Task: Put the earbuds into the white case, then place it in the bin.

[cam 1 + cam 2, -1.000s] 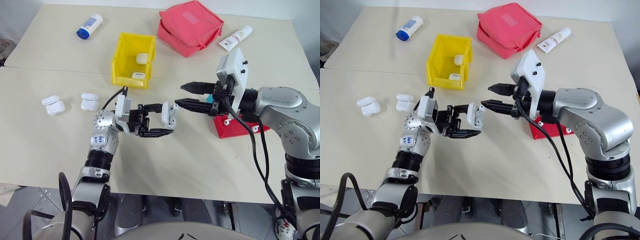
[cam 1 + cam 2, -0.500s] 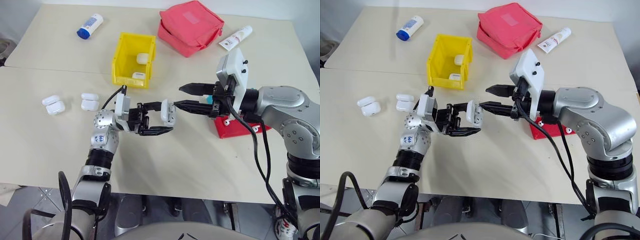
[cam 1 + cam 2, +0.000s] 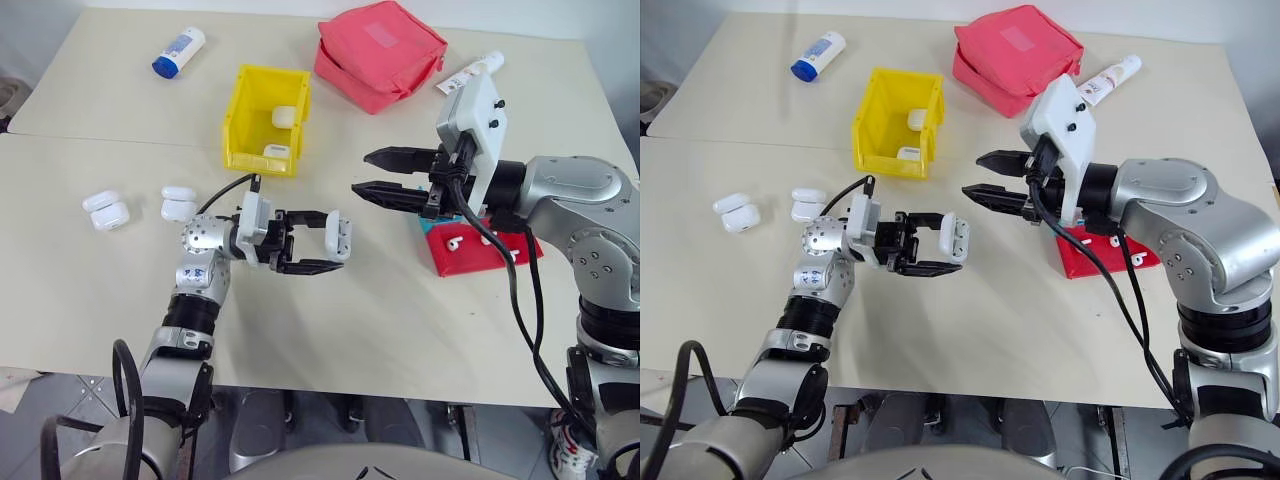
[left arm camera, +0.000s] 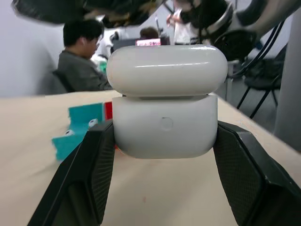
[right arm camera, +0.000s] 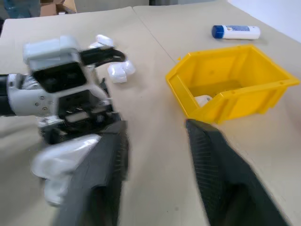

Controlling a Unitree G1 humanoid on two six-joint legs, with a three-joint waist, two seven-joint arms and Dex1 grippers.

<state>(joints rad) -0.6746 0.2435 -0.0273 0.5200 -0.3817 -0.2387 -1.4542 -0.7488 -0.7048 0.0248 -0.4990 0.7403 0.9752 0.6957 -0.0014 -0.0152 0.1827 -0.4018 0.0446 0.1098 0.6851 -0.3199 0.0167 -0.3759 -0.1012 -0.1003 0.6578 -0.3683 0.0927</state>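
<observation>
Earbuds lie in the red tray at my right; the white case, lid wide open, is clenched in my left claw above the bench. My right claw hangs nearby, fingers parted, gripping nothing I can make out. If a bud sits crooked inside, the lid could jam or the case could twist loose. Its inside is in view. The bin already holds cases.
</observation>
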